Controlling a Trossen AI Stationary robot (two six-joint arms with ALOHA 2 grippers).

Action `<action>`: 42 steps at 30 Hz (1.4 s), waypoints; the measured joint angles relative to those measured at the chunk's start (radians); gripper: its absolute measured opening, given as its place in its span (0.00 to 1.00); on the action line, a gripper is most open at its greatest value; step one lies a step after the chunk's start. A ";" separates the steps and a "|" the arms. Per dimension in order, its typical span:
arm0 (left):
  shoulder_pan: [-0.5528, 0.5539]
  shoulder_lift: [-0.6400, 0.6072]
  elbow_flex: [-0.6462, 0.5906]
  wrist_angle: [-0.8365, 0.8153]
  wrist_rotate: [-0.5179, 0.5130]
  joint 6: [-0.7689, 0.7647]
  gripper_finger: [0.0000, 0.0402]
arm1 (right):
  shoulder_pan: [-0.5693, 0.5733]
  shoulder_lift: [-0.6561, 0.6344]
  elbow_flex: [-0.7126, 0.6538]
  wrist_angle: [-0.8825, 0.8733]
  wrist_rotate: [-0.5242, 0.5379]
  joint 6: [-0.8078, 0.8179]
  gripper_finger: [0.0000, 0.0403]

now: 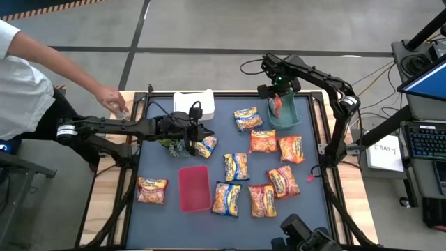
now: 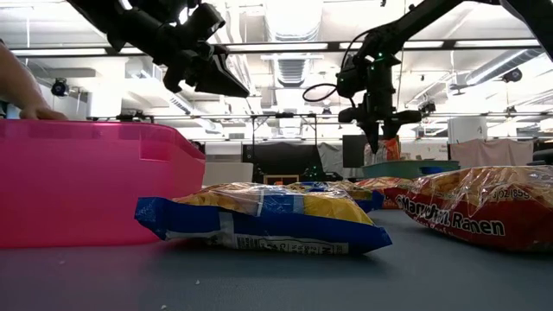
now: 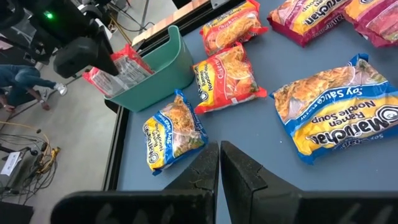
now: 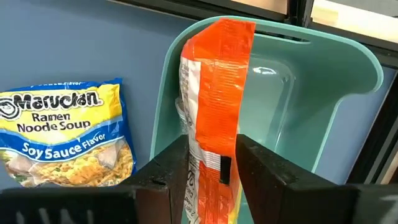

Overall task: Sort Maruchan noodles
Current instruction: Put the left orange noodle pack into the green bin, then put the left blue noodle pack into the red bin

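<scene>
Noodle packets across blue-grey table

Grey concrete floor crossed by dark tape lines. Open ceiling with ducts and strip lights. Laptop right of the bench.

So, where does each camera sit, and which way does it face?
High: overhead, facing down on the table and both arms.
Low: at table height, looking level past a blue packet.
Left wrist: past shut left gripper.
Right wrist: right gripper around an orange packet.
Both wrist views share the teal bin.
</scene>
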 joint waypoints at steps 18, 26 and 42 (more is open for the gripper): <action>0.000 0.000 0.000 0.002 0.000 0.008 0.00 | 0.000 0.001 0.087 0.006 -0.001 -0.017 0.31; 0.000 0.000 0.000 0.002 0.000 0.008 0.00 | 0.027 -0.051 0.118 -0.017 0.001 -0.071 0.30; 0.000 0.000 0.000 0.002 0.000 -0.103 0.00 | 0.439 -0.394 -0.315 0.535 0.002 -0.213 0.22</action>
